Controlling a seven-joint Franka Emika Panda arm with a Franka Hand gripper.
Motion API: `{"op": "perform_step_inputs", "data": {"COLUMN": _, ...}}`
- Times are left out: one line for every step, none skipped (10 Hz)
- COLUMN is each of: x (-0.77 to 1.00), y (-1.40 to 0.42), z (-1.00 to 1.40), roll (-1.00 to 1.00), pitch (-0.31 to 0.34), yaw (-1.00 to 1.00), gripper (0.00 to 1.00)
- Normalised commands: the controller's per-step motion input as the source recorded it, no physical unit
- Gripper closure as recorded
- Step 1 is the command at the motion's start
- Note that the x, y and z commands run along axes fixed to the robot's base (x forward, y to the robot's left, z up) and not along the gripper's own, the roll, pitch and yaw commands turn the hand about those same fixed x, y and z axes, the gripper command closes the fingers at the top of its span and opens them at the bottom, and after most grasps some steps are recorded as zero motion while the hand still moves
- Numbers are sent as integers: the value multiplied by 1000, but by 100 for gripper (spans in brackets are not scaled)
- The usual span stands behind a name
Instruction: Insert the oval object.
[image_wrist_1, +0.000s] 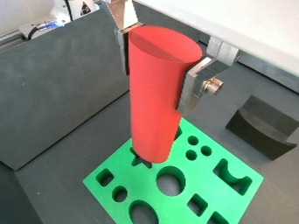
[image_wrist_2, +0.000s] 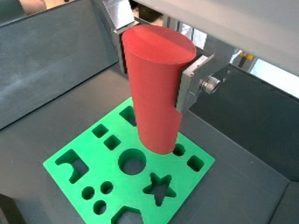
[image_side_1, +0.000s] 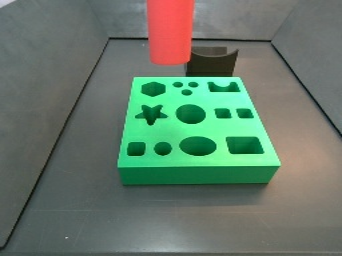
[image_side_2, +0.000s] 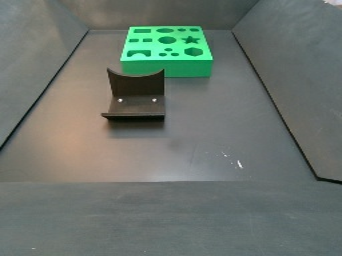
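Observation:
My gripper (image_wrist_1: 160, 63) is shut on the oval object (image_wrist_1: 155, 96), a tall smooth red peg, and holds it upright; both wrist views show this (image_wrist_2: 158, 63). The silver fingers (image_wrist_2: 194, 77) clamp its upper part from two sides. The peg (image_wrist_2: 155, 109) hangs over the green block (image_wrist_1: 122, 168) with shaped holes (image_wrist_2: 87, 149). In a side view the peg (image_side_1: 170, 28) is above the far left part of the block (image_side_1: 214, 130), its lower end apart from the top face. The gripper itself is out of frame there and in the side view from the opposite end.
The dark fixture (image_side_2: 134, 95) with a curved notch on top stands on the floor just beyond one edge of the green block (image_side_2: 167, 64); it also shows behind the block (image_side_1: 214, 58) and in a wrist view (image_wrist_1: 263, 124). Dark walls enclose the floor.

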Motion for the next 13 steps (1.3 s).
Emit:
{"op": "perform_step_inputs", "data": {"x": 131, "y": -406, "z": -177, "roll": 139, "pitch": -76, "yaw": -171, "gripper": 100}}
{"op": "perform_step_inputs", "data": {"x": 157, "y": -509, "z": -254, "roll": 500, "pitch": -20, "yaw": -231, "gripper": 100}}
{"op": "perform_step_inputs", "data": {"x": 206, "y": -463, "z": -229, "roll": 500, "pitch": -4, "yaw": -254, "gripper": 100}}
{"op": "perform_step_inputs", "data": {"x": 291, "y": -517, "z": -269, "roll": 500, "pitch": 0, "yaw": -214, "gripper": 100}}
{"op": "perform_step_inputs", "data": {"x": 514, "y": -606, "z": -711, "roll": 207, "pitch": 0, "yaw": -209, "gripper": 100}}
{"op": "perform_step_inputs", "data": {"x": 654, "y": -474, "z": -854, "roll": 51, "pitch": 0, "yaw": -206, "gripper": 100}}
{"op": "perform_step_inputs", "data": {"x": 706, "y": -369, "z": -800, "roll": 0, "pitch": 67, "yaw": -180, "gripper": 100}}
{"op": "perform_step_inputs", "data": {"x": 691, "y": -334, "z": -671, "roll": 0, "pitch": 73, "yaw": -194, "gripper": 100}}
{"op": "perform_step_inputs", "data": {"x": 700, "y": -289, "z": -471, "roll": 64, "pitch": 73, "yaw": -206, "gripper": 100}}
{"op": "perform_step_inputs", "data": {"x": 666, "y": -237, "z": -420, "roll": 54, "pitch": 64, "yaw": -211, "gripper": 100}}
{"op": "perform_step_inputs", "data": {"x": 666, "y": -183, "z": -380, "roll": 76, "pitch": 59, "yaw": -260, "gripper": 100}}
{"op": "perform_step_inputs", "data": {"x": 497, "y": -69, "z": -349, "roll": 140, "pitch": 69, "yaw": -191, "gripper": 100}}
{"op": "perform_step_inputs", "data": {"x": 323, "y": 0, "z": -311, "roll": 180, "pitch": 76, "yaw": -83, "gripper": 100}}
